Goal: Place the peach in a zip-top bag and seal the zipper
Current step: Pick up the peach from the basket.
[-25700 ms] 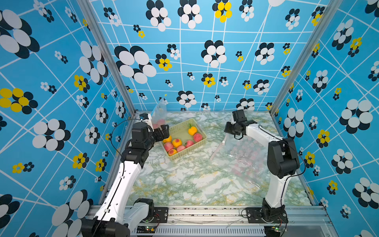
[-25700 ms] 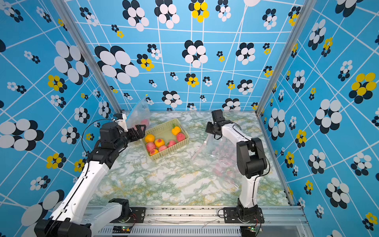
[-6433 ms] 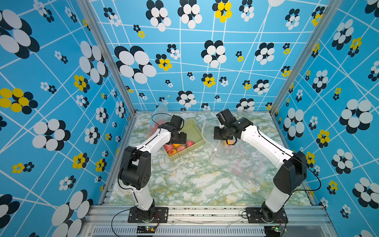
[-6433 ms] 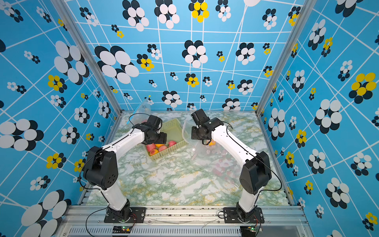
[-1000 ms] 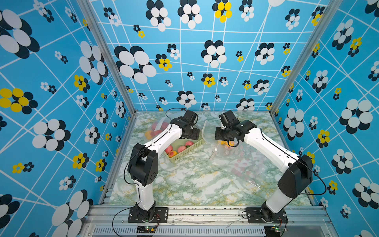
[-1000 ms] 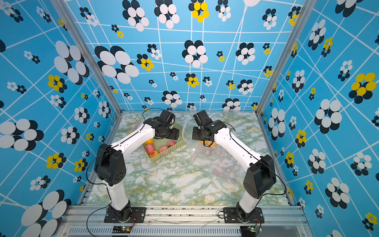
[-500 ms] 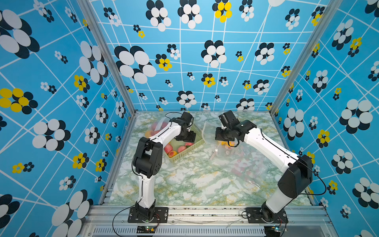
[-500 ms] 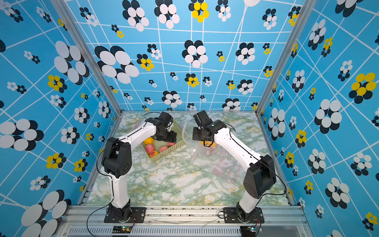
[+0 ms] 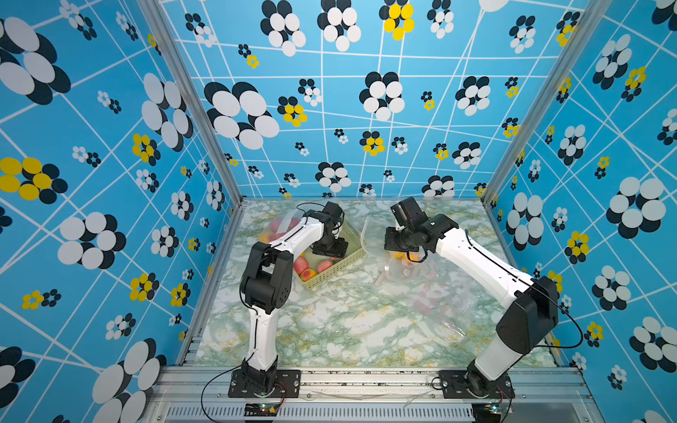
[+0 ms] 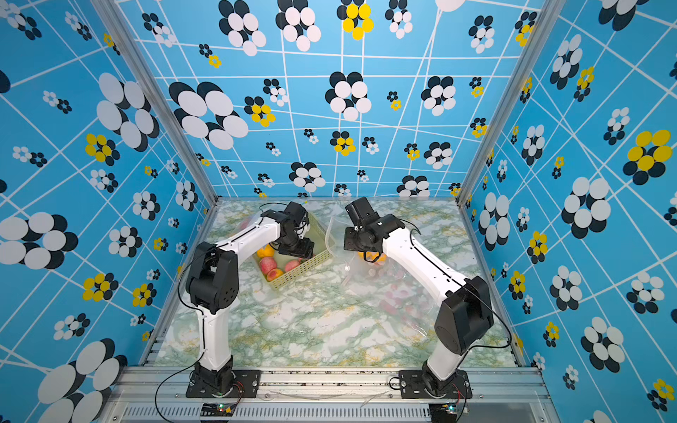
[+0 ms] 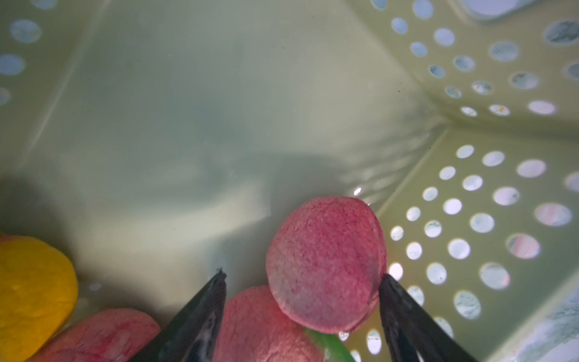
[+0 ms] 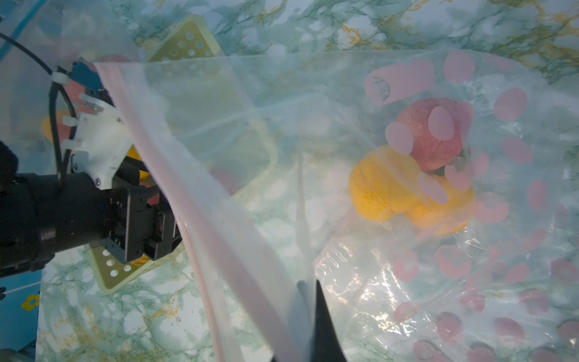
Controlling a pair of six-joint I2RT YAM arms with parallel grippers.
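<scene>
The left gripper [image 11: 302, 275] was inside the pale-yellow perforated plastic basket [image 11: 282, 94], jaws apart around a round pink-red peach [image 11: 326, 263] lying there. The right gripper [image 12: 308, 286] was pinched on the rim of the clear pink-dotted zip-top bag [image 12: 344, 94].

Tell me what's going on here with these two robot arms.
The left pincer is open, down inside the perforated basket, its fingers either side of a pink peach, not yet gripping it. The right pincer is shut on the rim of a clear, pink-dotted zip-top bag, holding its mouth up beside the basket. A yellow fruit and a red fruit lie inside the bag; its zipper is unsealed.
</scene>
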